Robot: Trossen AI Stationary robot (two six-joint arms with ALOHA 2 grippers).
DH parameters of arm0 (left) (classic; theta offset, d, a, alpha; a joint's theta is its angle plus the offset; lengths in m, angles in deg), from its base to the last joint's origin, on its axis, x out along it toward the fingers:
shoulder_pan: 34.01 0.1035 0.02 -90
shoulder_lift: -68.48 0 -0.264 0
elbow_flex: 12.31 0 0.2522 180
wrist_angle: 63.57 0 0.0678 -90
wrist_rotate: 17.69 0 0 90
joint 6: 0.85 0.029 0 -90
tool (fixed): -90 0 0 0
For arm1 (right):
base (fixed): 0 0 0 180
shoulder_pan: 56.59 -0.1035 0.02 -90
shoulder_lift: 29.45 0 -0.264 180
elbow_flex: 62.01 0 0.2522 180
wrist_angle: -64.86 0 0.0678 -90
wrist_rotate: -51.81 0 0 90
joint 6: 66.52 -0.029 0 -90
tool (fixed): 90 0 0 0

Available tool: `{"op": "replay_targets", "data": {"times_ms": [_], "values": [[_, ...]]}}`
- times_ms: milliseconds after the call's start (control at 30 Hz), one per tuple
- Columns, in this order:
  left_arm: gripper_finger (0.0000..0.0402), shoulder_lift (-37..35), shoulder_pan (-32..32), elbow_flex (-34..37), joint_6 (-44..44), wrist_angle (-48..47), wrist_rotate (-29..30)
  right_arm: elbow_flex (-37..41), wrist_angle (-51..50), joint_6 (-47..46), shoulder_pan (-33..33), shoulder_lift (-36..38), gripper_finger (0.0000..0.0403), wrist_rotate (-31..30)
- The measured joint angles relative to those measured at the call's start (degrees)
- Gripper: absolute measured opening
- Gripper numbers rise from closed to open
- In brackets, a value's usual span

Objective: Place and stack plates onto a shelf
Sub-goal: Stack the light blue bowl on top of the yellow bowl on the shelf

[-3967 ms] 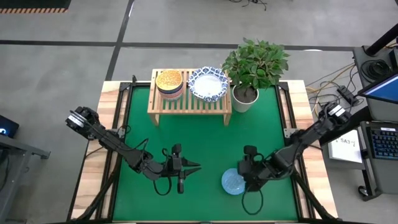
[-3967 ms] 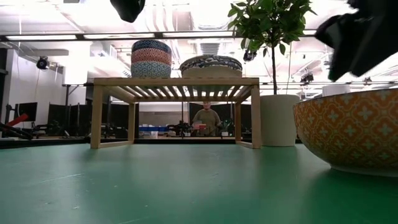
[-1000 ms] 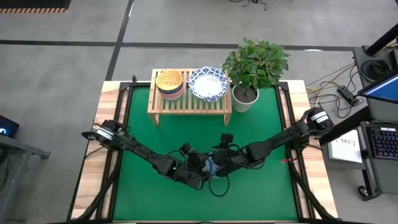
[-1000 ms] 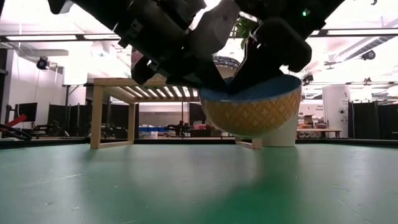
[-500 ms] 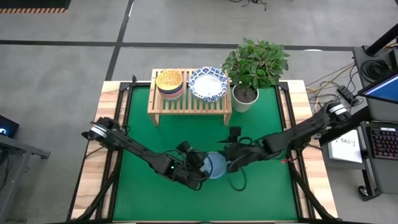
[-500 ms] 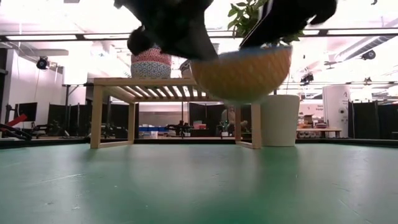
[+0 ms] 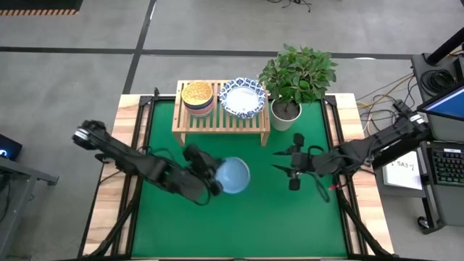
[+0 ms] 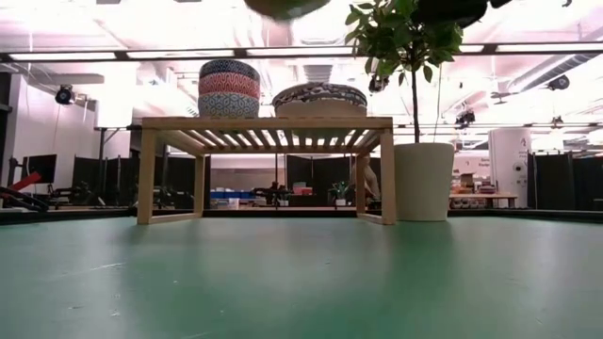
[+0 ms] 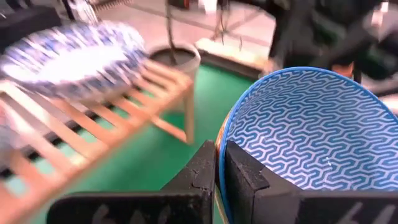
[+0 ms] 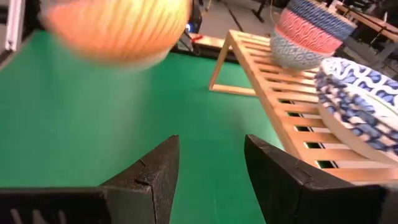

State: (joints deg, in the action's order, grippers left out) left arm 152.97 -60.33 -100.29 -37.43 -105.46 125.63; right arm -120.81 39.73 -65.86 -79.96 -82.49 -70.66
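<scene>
A bowl-shaped plate (image 7: pixel 233 175), light blue with a wavy pattern inside (image 9: pixel 305 130) and orange outside (image 10: pixel 115 25), hangs in the air above the green mat in front of the shelf. My left gripper (image 7: pixel 214 183) is shut on it. My right gripper (image 7: pixel 278 161) stands open to the bowl's right, clear of it, with nothing between its fingers (image 10: pixel 211 146). The light-wood shelf (image 7: pixel 221 119) carries a stack of small patterned bowls (image 7: pixel 197 97) at its left and a stack of white, blue-rimmed plates (image 7: pixel 243 98) beside it. My left gripper pinches the bowl's rim (image 9: pixel 222 134) on the side toward the table's left, one finger inside the bowl (image 9: pixel 244 174) and one outside on the orange wall (image 9: pixel 200 171). The fingers come from the table's left, nearly level. The bowl is lifted clear, mouth up.
A leafy plant in a white pot (image 7: pixel 286 116) stands right of the shelf, near my right gripper. The shelf's right end (image 7: pixel 262 119) holds the plates. Open green mat (image 7: pixel 239 225) lies toward the near edge.
My left gripper has risen with the bowl, carrying it from my right gripper up and toward the shelf, out of the low view's top. My right gripper has come away from the bowl and drawn back toward the table's right edge, rising.
</scene>
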Motion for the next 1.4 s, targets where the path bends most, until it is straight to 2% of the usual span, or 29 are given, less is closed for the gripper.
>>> {"op": "replay_targets", "data": {"times_ms": [200, 400, 500, 633, 800, 933, 1100, 1400], "values": [[0.0002, -11.15, 3.34, 0.0, 3.86, -2.24, 3.15, 1.61, -0.43, 0.0, 0.0, 3.11, 0.0171, 1.49], [0.0001, -20.07, 14.08, 0.0, 9.89, -3.43, 1.68, 2.35, -0.56, -0.05, 0.0, 2.52, 0.0171, 1.47], [0.0001, -23.92, 22.3, 0.0, 12.16, -3.37, -3.25, 2.47, -0.77, -0.66, 0.0, 1.95, 0.0171, 1.47], [0.0001, -26.31, 34.98, -0.02, 12.56, -4.4, -13.04, 2.79, -0.8, -0.69, 0.0, 1.97, 0.0171, 1.46], [0.0001, -25.83, 49.3, -0.02, 11.97, -6.12, -26.98, 3.11, -0.93, -1.18, 0.0, 1.99, 0.0171, 1.45], [0.0001, -24.13, 56.65, -0.02, 11.92, -7.35, -34.13, 3.11, -1.43, -1.46, 0.0, 1.99, 0.0171, 1.45], [0.0001, -23.06, 61.69, -0.02, 11.87, -10.97, -35.84, 3.11, -1.85, -1.55, 0.0, 1.99, 0.0171, 1.45], [0.0001, -20.86, 61.99, -0.02, 11.68, -12.35, -37.14, 3.11, -1.86, -1.55, 0.0, 1.97, 0.0171, 1.45]]}}
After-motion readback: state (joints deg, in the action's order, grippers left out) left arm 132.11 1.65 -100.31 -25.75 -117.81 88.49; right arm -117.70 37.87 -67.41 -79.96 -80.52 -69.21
